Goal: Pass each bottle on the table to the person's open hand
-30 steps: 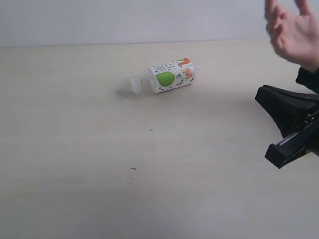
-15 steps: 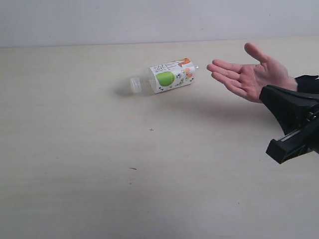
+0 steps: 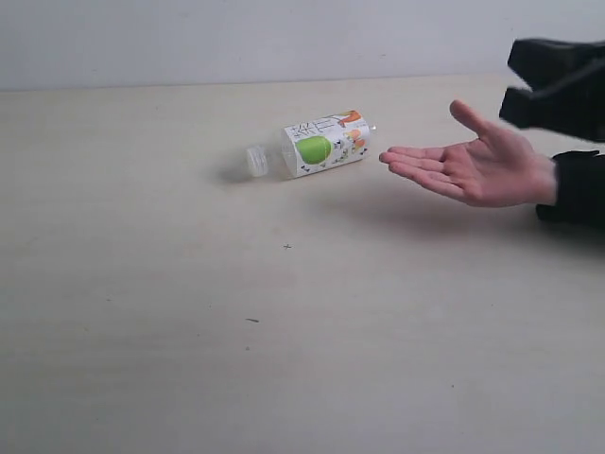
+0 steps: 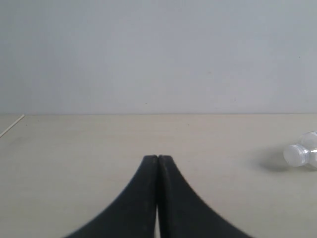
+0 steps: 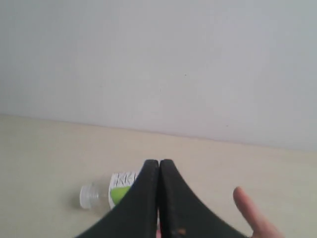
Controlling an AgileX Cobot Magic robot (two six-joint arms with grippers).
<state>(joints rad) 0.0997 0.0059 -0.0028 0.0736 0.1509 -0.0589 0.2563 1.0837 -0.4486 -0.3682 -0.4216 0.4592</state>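
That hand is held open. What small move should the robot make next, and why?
Probably open the right gripper and lower it toward the green-apple bottle: the jaws are shut, the bottle lies untouched on the table, and the open hand is empty.

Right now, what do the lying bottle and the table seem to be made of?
The bottle looks like clear plastic: the table shows through its neck, and a printed label with a green apple wraps it. The table looks like matte pale laminate or wood, with faint grain; which of the two cannot be told.
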